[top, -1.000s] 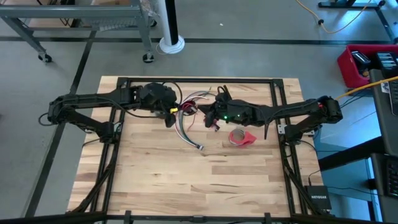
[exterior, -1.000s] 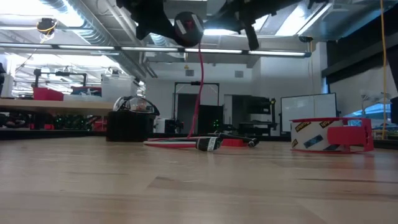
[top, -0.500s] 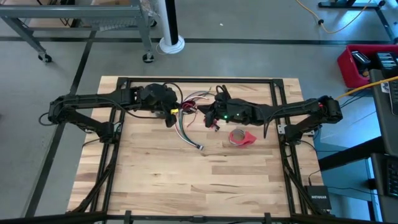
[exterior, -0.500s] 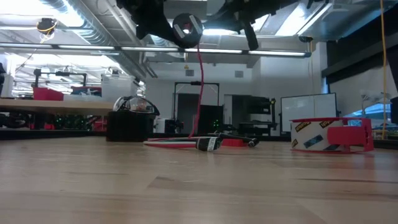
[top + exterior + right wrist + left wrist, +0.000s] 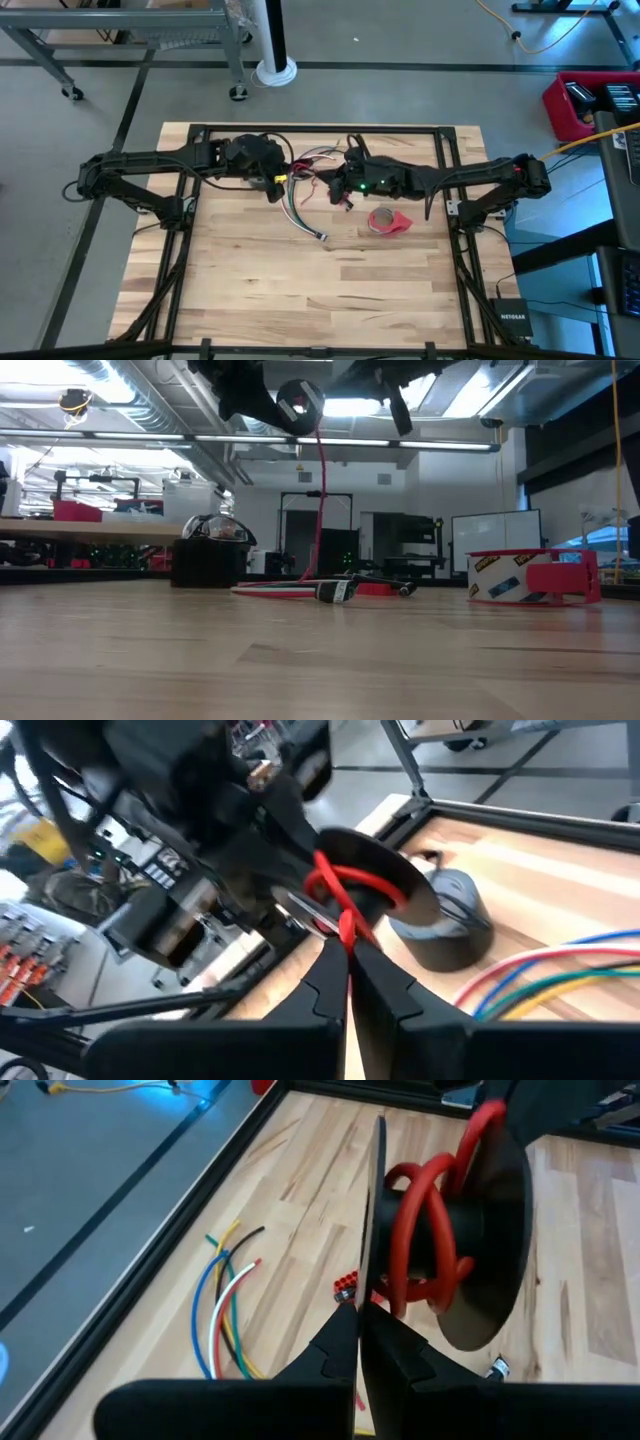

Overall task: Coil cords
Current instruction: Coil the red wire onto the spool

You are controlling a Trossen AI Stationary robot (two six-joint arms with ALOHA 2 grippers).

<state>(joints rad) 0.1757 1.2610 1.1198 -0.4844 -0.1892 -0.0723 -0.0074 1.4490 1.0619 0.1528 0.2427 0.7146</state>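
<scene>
A small black spool wound with red wire is held up above the table between my two grippers; it shows high in the low view. My left gripper is shut on the spool. My right gripper is shut on the red wire just beside it. From the spool the red wire hangs down to the long bundle of coloured wires, which lies on the table with its plug end toward the near edge. A small grey coil sits on the table beyond the spool. My left gripper pinches the rim of the spool's near disc between its two fingers, which lie across the disc's edge. The spool is lifted clear of the table, its discs on edge. My right gripper pinches the single red wire between its fingertips, right where it leaves the spool's core. The wire runs taut from the fingers round the core.
A red tape roll lies on the table to the right of the bundle, under my right arm; it also shows in the low view. A small red block and loose coloured wire ends lie below the spool.
My right gripper has shifted a little toward the table's near edge with the red wire, still shut on it. The spool stays held up in my left gripper. The bundle on the table has not moved.
</scene>
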